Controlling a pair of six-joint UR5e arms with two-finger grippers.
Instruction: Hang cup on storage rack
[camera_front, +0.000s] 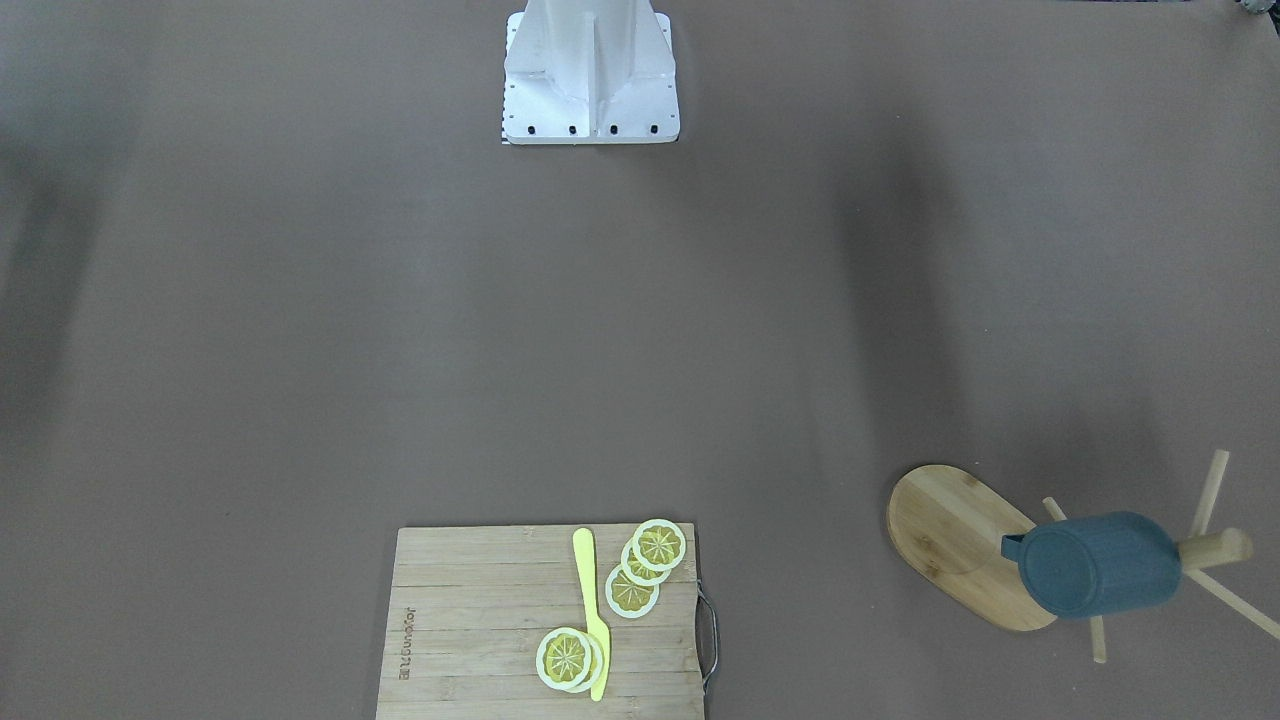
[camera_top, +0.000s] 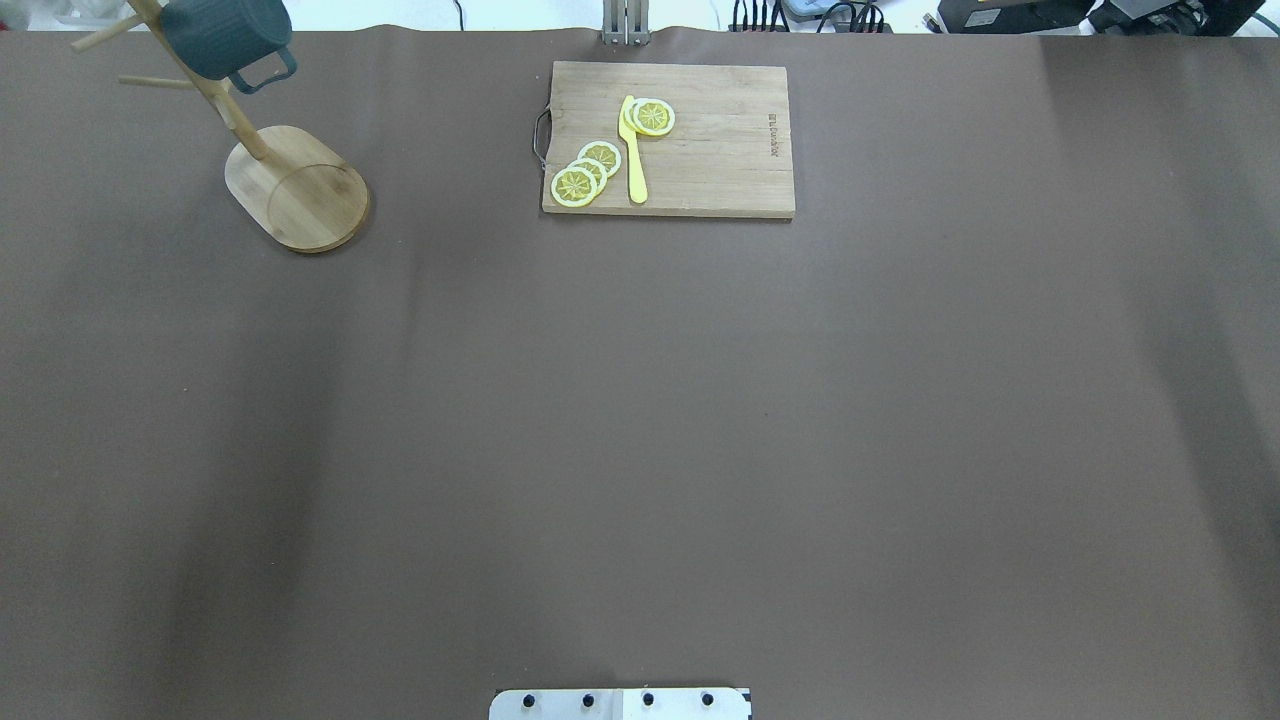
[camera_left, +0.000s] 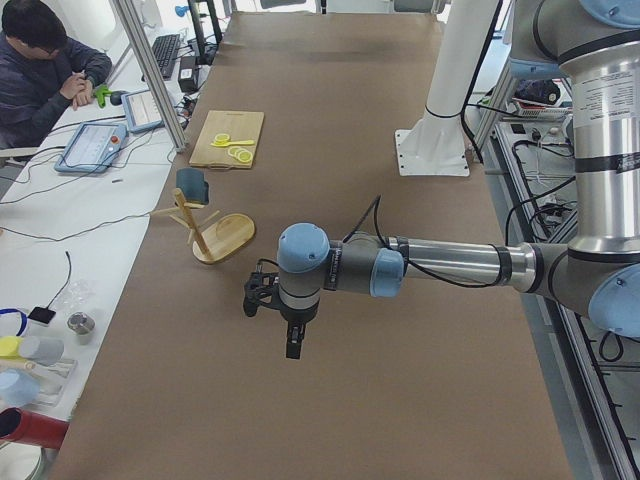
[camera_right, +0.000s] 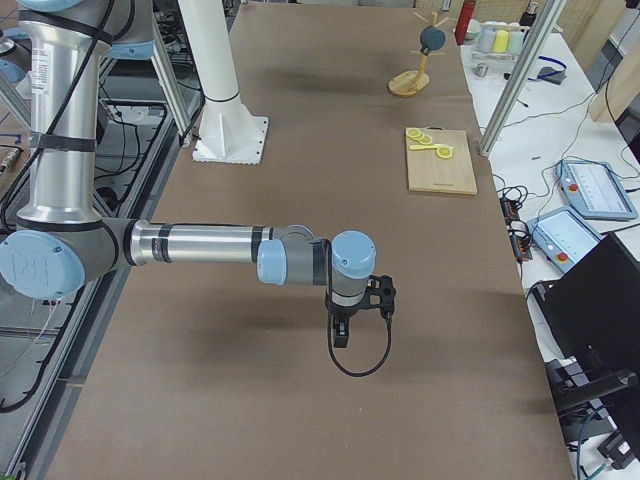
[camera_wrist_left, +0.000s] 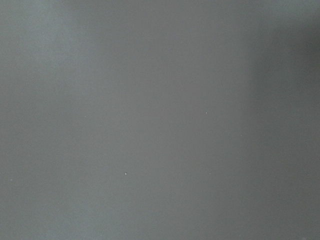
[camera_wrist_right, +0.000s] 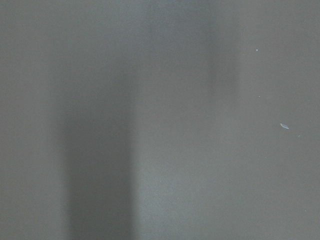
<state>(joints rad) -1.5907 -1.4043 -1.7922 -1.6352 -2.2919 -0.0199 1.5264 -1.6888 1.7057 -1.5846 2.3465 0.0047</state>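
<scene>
Taking the overhead view as a clock face with twelve o'clock away from the robot, the light bamboo mug tree with an oval base, round post and thin pegs (camera_top: 300, 195) is standing at about ten o'clock on the brown worktop (camera_top: 640, 420), close to the far left corner. The dark slate blue-grey mug with a loop handle (camera_top: 225, 35) is hanging high on that rack, off the worktop and tight against the post near its top. Its handle is pointing toward five o'clock. Which peg is carrying it is not clear.

At twelve o'clock a rectangular bamboo cutting board with a metal handle (camera_top: 720, 150) is lying flat, well apart from the rack. It is carrying round yellow lemon slices (camera_top: 585, 175) and a slim yellow plastic knife (camera_top: 633, 150) lying between them.

The left tool (camera_left: 292, 340) is hanging above bare worktop, pointing down, well apart from the rack. The right tool (camera_right: 340, 333) is doing likewise on its own side. Both are showing only in the side views, so I cannot tell whether their fingers are apart or together.
</scene>
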